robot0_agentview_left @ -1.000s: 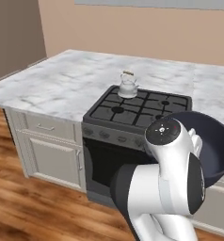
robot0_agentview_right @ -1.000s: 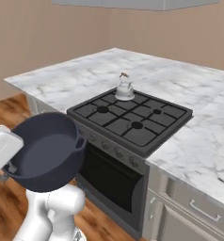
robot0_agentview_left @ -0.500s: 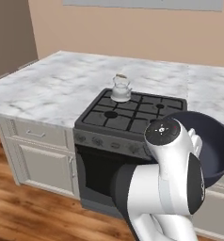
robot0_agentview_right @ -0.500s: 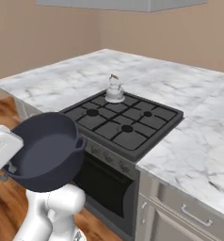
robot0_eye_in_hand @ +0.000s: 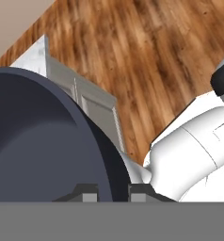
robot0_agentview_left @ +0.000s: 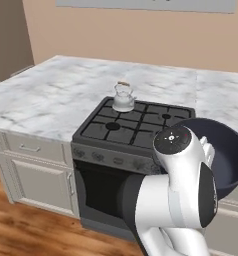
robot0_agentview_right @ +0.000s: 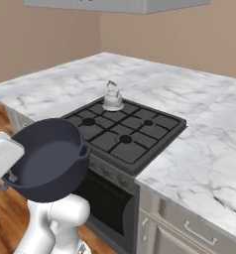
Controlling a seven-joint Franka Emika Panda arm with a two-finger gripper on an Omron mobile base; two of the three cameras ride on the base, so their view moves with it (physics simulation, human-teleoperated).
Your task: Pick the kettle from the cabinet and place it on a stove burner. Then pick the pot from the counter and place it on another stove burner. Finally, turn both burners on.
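Dark blue-grey and wide, the pot (robot0_agentview_right: 48, 158) hangs in the air in front of the stove, carried by the hand (robot0_eye_in_hand: 111, 192), whose two small fingertips pinch the pot's rim (robot0_eye_in_hand: 107, 162) between them, one tip on the inside of the wall and one on the outside. In the right base view the pot sits low and to the left, level with the oven front, with one loop handle (robot0_agentview_right: 84, 150) turned toward the stove; in the left base view the pot (robot0_agentview_left: 226, 155) shows at the right edge, partly behind the white arm. The small silver kettle (robot0_agentview_left: 123, 97) stands upright on a back burner of the black stove (robot0_agentview_left: 133, 125), on the side nearest the long stretch of desk, its wire handle raised. The other three burners (robot0_agentview_right: 125, 139) carry nothing. White marble desk (robot0_agentview_right: 209, 149) with grey veins runs on both sides of the stove, with beige drawer fronts (robot0_agentview_left: 33, 150) below. Seen from the hand, the pot's dark wall curves across the left, above a brown wooden floor (robot0_eye_in_hand: 156, 70) and a pale cupboard door (robot0_eye_in_hand: 92, 108).
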